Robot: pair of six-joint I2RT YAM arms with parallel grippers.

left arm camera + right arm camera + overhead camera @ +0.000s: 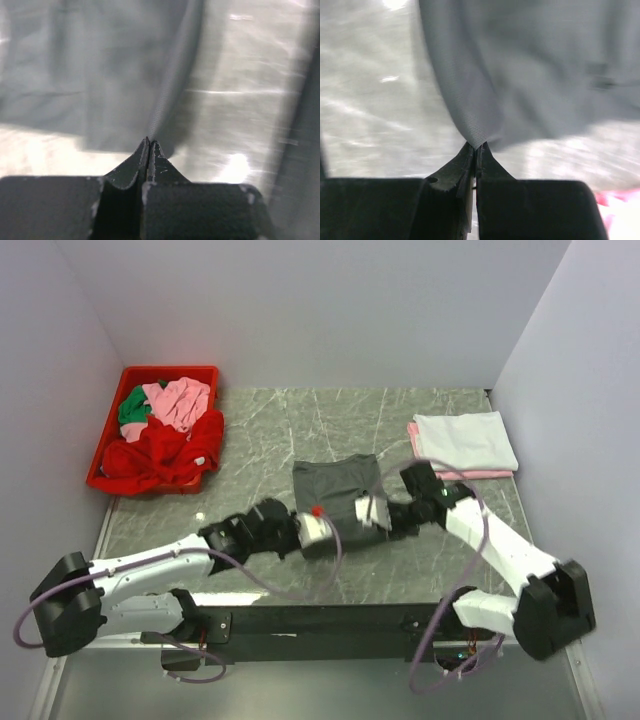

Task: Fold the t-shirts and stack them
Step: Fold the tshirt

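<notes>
A dark grey t-shirt lies partly folded in the middle of the table. My left gripper is at its near left corner, shut on an edge of the cloth. My right gripper is at its near right corner, shut on a pinch of the grey cloth. A folded white t-shirt lies on a folded pink one at the far right. Red, pink and green t-shirts are heaped in the bin.
A red plastic bin stands at the far left corner of the marble-patterned table. White walls close the left, back and right sides. The arms' black base rail runs along the near edge.
</notes>
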